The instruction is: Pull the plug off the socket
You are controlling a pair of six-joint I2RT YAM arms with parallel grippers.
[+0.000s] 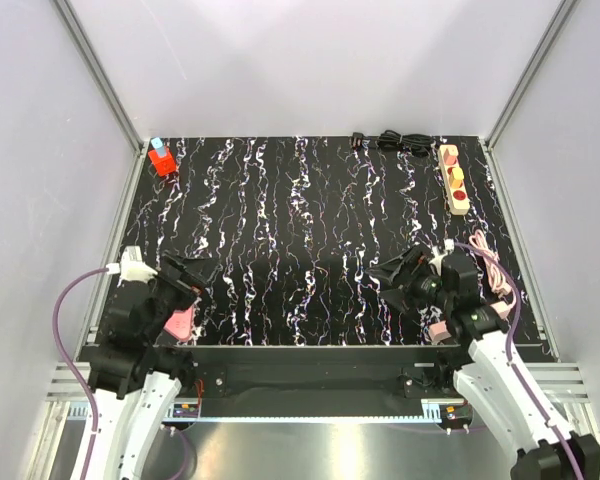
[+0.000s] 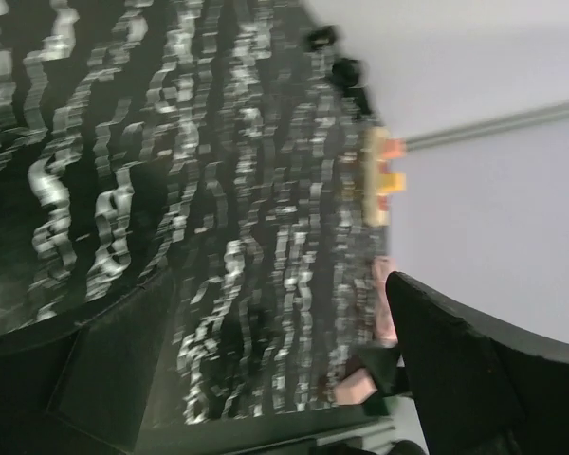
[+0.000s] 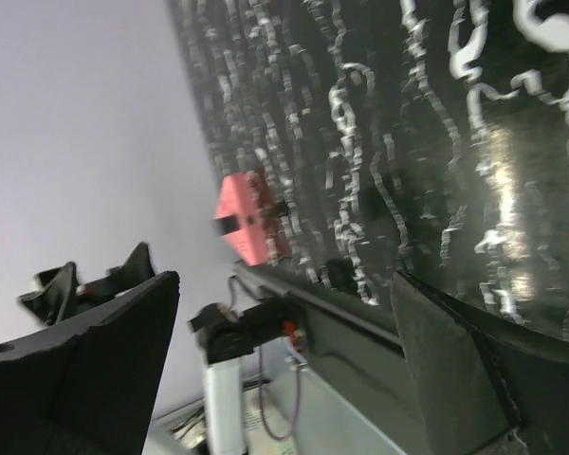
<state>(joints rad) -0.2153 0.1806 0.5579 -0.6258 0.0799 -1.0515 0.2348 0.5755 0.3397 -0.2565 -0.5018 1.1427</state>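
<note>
The socket lies at the desk's far right corner, well apart from both arms. My left gripper and right gripper hang over the near edge, fingers spread wide, holding nothing. If I pull without pinning it, the loose strip may lift too. The left wrist and top external views show coloured pieces standing out of it; which is the plug, I cannot tell.
</note>
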